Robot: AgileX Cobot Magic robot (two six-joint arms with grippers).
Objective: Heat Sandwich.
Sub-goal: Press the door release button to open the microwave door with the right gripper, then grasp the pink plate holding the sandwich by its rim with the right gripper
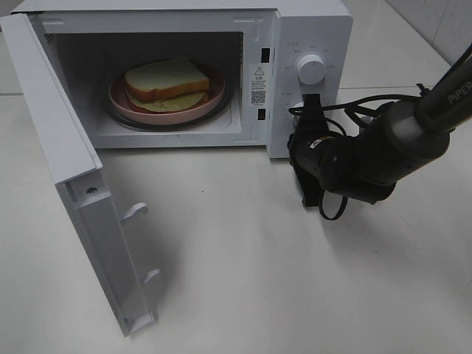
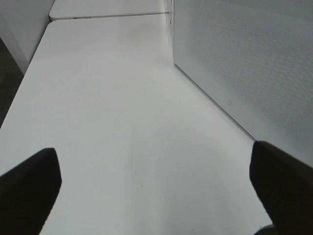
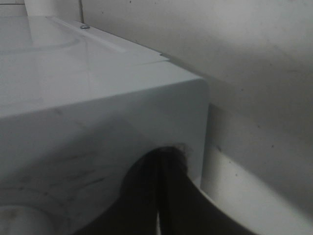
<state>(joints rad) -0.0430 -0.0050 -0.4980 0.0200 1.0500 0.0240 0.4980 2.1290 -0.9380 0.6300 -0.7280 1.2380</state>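
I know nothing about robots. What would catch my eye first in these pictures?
The white microwave stands with its door swung wide open on the left. Inside, a sandwich lies on a pink plate. On the right, a black arm holds its shut right gripper at the microwave's front, just below the upper knob.

The right arm (image 1: 446, 92) reads "PiPER" (microwave (image 1: 310, 29) sticker too small)

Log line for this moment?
sandwich on pink plate inside microwave | door open | right gripper shut at control panel | left gripper open, empty
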